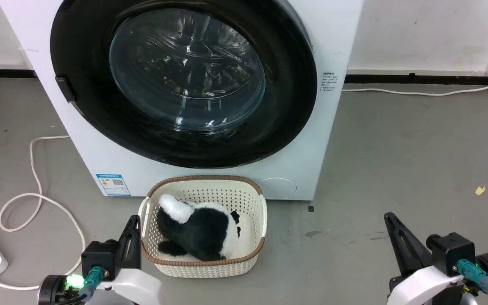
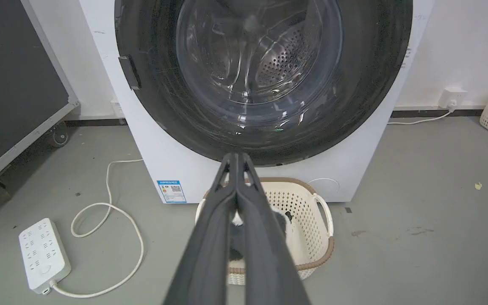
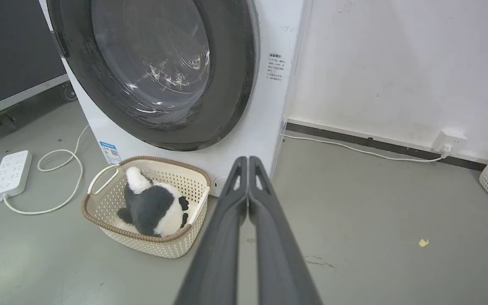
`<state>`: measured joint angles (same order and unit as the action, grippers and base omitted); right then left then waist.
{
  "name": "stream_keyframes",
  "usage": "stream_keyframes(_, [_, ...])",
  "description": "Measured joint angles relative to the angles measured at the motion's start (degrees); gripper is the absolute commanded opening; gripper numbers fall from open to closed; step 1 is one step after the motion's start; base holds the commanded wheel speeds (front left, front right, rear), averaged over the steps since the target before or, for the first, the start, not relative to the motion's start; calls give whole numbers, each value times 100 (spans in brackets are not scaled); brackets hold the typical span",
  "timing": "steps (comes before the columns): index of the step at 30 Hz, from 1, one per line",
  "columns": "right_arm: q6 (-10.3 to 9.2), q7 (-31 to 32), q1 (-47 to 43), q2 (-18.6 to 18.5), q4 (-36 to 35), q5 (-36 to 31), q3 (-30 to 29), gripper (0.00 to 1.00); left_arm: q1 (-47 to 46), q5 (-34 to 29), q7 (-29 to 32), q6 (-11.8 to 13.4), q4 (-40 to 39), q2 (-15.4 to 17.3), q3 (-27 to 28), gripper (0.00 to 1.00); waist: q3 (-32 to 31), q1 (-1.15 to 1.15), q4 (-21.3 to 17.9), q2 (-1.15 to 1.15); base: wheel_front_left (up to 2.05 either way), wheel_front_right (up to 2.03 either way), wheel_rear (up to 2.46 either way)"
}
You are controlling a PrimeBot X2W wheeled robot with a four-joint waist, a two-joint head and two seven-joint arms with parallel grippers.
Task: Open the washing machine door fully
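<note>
Nearest, the left gripper (image 2: 236, 157) and right gripper (image 3: 248, 160) hang low over the grey floor (image 1: 396, 148), each with its two dark fingers pressed together, holding nothing. Between them, nearer the left, a cream basket (image 1: 206, 178) holding a black-and-white plush toy (image 1: 201, 231) sits just before the washing machine (image 1: 337, 38). Beyond, the washing machine door (image 1: 295, 93) lies flush against the white front, apparently shut. The opening seems not yet begun: gripping the small handle (image 1: 65, 89) at the door's left edge and swinging it wide are left.
</note>
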<state>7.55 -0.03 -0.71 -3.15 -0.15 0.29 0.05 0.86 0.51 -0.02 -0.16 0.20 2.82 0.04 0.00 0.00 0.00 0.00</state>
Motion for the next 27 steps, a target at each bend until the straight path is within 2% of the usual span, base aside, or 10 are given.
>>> stream_keyframes(27, [0,0,0,0,0,0,-2,0,0,0,1,0,0,0,-2,0,0,0,0,0,0,0,0])
